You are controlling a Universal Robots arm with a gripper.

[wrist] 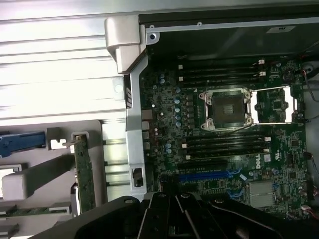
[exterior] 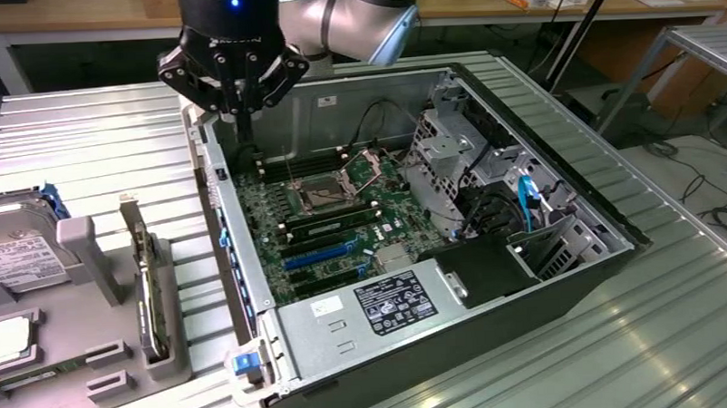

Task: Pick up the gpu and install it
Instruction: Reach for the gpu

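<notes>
Nearest to us, on the exterior view's left, the gpu stands on its thin edge in a slot of the grey holder, just beside the open computer case. Its long axis runs near to far along the case wall, with what we take to be the silver bracket at the far end. A card this thin in so close a slot could tilt or jam if gripped off-centre. Farther in, the blue expansion slot lies between the power supply and the memory sticks, so we judge that a crooked approach could knock the parts around it. Farthest, the gripper hangs over the case's far left corner with its fingers pressed together and holding nothing, well apart from the card. Lowered closed like that, it would come down by the case wall, not on the card.
</notes>
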